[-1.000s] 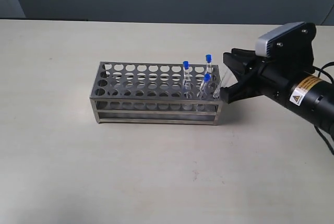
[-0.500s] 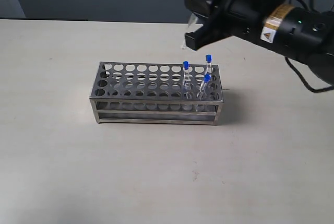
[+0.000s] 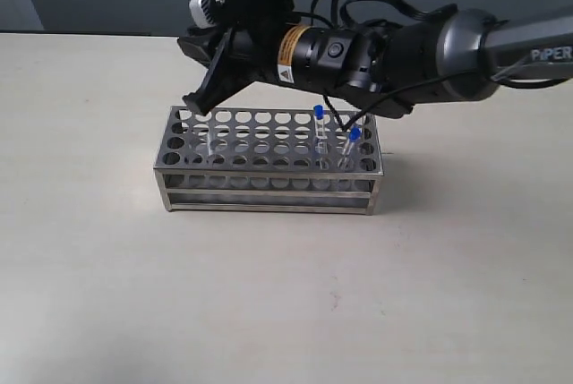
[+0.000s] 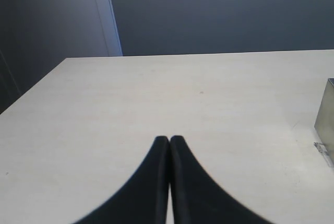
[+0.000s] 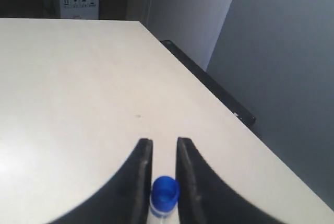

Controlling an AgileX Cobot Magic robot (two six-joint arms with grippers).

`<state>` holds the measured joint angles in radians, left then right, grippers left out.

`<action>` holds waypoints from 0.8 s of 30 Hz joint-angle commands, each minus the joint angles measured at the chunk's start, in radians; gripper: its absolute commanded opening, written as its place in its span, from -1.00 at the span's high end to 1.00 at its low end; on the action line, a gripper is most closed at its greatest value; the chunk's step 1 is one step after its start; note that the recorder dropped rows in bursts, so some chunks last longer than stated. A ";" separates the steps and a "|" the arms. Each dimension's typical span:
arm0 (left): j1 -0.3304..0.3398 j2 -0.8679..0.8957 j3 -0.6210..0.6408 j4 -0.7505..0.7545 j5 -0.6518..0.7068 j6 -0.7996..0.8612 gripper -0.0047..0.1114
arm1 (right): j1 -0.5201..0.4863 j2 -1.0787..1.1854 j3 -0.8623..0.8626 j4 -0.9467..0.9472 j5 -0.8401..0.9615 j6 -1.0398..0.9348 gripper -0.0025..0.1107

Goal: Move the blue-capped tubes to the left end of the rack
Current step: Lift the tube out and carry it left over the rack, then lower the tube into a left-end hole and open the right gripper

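Beige tabletop (image 3: 107, 294), steel rack (image 3: 269, 189), right gripper (image 5: 163, 143) above rack's left end.
It pinches a blue-capped tube (image 5: 165, 191), clear body hard to see; left gripper (image 4: 169, 141) closed, empty.

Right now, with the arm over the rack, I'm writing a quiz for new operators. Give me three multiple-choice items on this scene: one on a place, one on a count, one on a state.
1. Where does the right gripper hang?
A) above the rack's left end
B) above its right end
C) off the rack, in front of it

2. How many blue caps show at the rack's right end in the exterior view?
A) none
B) two
C) five

3. How does the left gripper stand?
A) wide open
B) shut on a tube
C) shut, empty

Answers:
1 A: gripping one blue-capped tube, it hangs over the left-end holes.
2 B: two blue-capped tubes stand there in plain sight.
3 C: its jaws meet with nothing between them.
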<state>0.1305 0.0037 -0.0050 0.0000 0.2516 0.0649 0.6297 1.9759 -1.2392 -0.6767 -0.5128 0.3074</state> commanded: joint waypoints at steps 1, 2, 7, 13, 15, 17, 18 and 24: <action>0.005 -0.004 0.005 0.000 -0.012 -0.004 0.91 | -0.001 0.057 -0.061 -0.011 -0.051 -0.001 0.97; 0.005 -0.004 0.005 0.000 -0.012 -0.004 0.91 | -0.001 0.067 -0.077 -0.011 -0.051 -0.001 0.97; 0.005 -0.004 0.005 0.000 -0.012 -0.004 0.91 | 0.001 0.111 -0.135 -0.016 -0.080 0.026 0.97; 0.005 -0.004 0.005 0.000 -0.012 -0.004 0.91 | 0.001 0.113 -0.134 -0.053 -0.093 0.051 0.97; 0.005 -0.004 0.005 0.000 -0.012 -0.004 0.91 | 0.001 0.113 -0.134 -0.055 -0.093 0.060 0.97; 0.005 -0.004 0.005 0.000 -0.012 -0.004 0.91 | 0.001 0.113 -0.134 -0.057 -0.093 0.062 0.97; 0.005 -0.004 0.005 0.000 -0.012 -0.004 0.91 | 0.001 0.113 -0.134 -0.057 -0.091 0.064 0.97; 0.005 -0.004 0.005 0.000 -0.012 -0.004 0.91 | 0.001 0.128 -0.134 -0.059 -0.076 0.066 0.97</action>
<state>0.1305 0.0037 -0.0050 0.0000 0.2516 0.0649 0.6317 2.0918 -1.3676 -0.7317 -0.5920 0.3693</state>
